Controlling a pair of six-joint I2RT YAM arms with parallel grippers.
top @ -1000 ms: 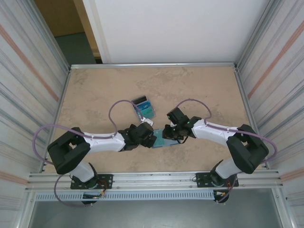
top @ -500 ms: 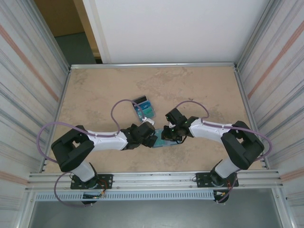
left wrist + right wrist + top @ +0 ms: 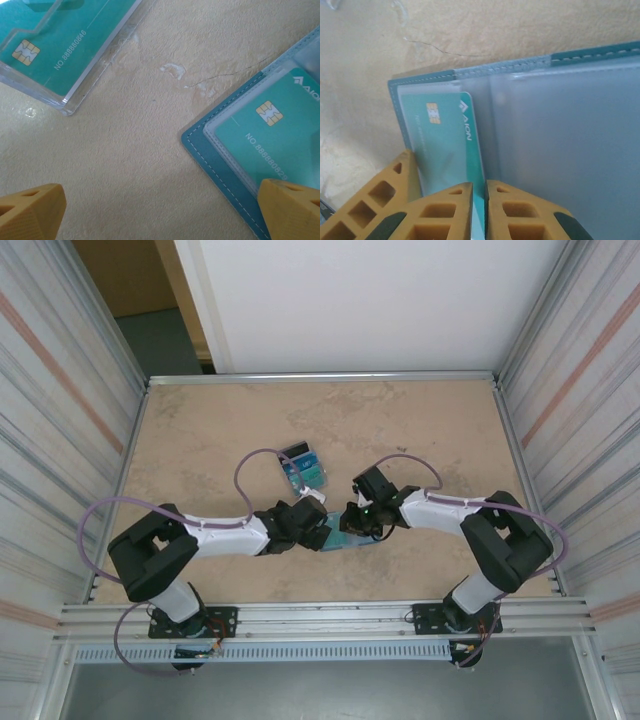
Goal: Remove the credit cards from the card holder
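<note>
The sandy table [image 3: 200, 420] is flanked by striped, curtain-like walls [image 3: 60, 440]. Both arms reach low toward its middle, their purple cables [image 3: 245, 472] looping above them. A fan of coloured cards [image 3: 303, 466] lies just beyond the two wrists, apart from everything else. Close up from the left wrist, one of them is teal with a gold chip, bordered by clear plastic [image 3: 65, 102]. The card holder [image 3: 346, 538] lies open and flat on the near half of the table, between the left gripper [image 3: 318, 524] and the right gripper [image 3: 352, 524]. Both crowd over it, so from above little more than its near teal edge shows. The left one has its jaws spread wide. One orange fingertip [image 3: 30, 212] is over bare table and the opposite fingertip [image 3: 292, 210] over the holder's stitched corner, with nothing between them but tabletop (scuffed, with a hairline crack). Inside the holder, clear sleeves cover the pale lining. The corner pocket holds a teal-green card [image 3: 445, 145] with a chip, and the wide sleeve beside it is a frosted grey. The right one is pinched down to a thin slit right at that card's long edge, tips on the pocket. Whether it actually has hold of the card I cannot tell.
</note>
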